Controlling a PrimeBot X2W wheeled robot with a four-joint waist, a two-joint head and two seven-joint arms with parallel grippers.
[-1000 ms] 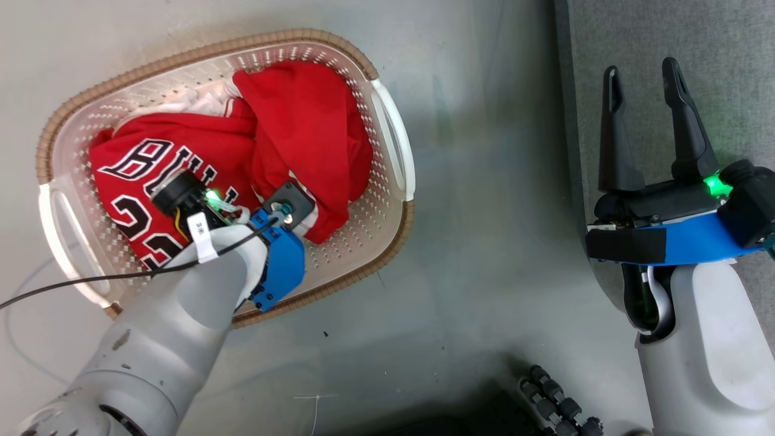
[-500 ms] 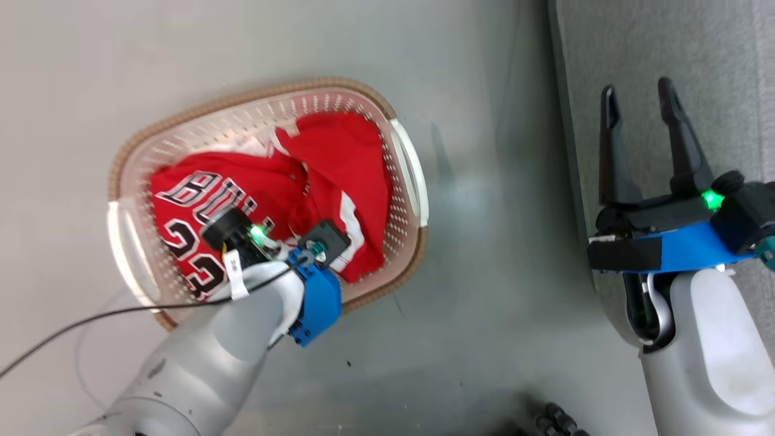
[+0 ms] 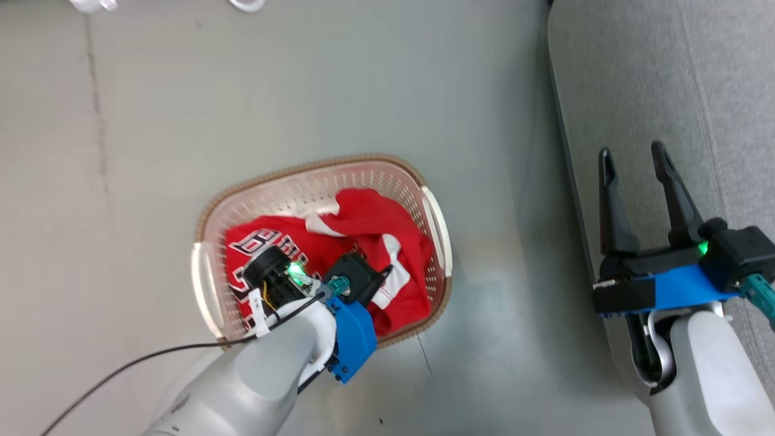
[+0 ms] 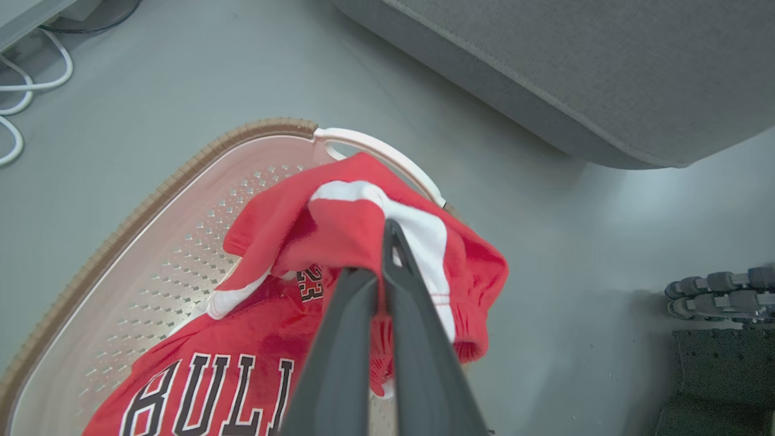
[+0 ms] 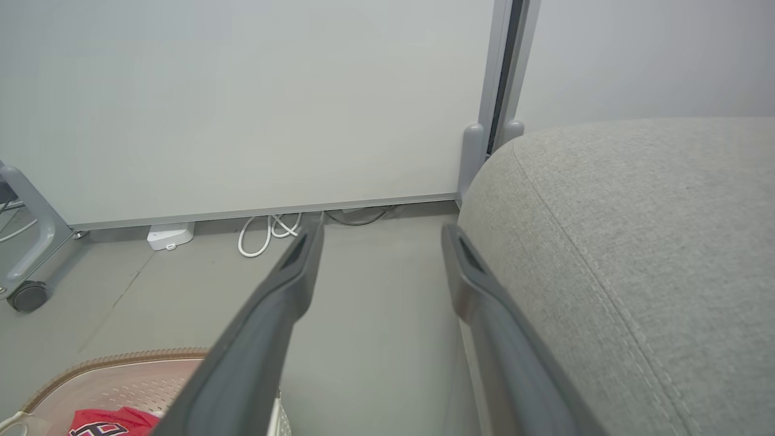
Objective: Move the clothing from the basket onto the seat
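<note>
Seat [image 3: 666, 91]: grey fabric, rounded edge, stitched seam. It fills the robot's right side in the head view. Its long side runs past the basket in the left wrist view [image 4: 575, 60], and it bulges at the right of the right wrist view [image 5: 636, 242].

Floor [image 3: 303, 91]: grey, with bare space on every side of the basket. A strip lies open between basket and seat edge.

Wall [image 5: 242, 91]: pale panel behind the seat, in the right wrist view. At its foot are looped white cables [image 5: 266, 233], a small white box [image 5: 169, 235] and a caster [image 5: 27, 297].

Basket [image 3: 315, 166]: cream, perforated, brown rim, on the floor well apart from the seat. One white handle faces the seat.

Clothing, all within the basket:
- Jersey [image 3: 266, 248] lies flat on the bottom. The left wrist view reads "BULL" [image 4: 200, 375], the rest cut off by the finger.
- Red shorts [image 4: 357, 230], with white trim, bunch up above the jersey and over the handle-side wall.
- A small "23" [image 4: 310, 283] sits on red cloth just left of the fingers.

Left gripper [image 4: 381, 266]: fingers pressed together, clenched on a fold of the red shorts at the trim. In the head view its fingertips show past the wrist.

Right gripper [image 3: 629, 151]: fingers spread, nothing between them, hanging over the seat's edge.

Base rollers [image 4: 720, 290] sit at the left wrist view's right margin.
</note>
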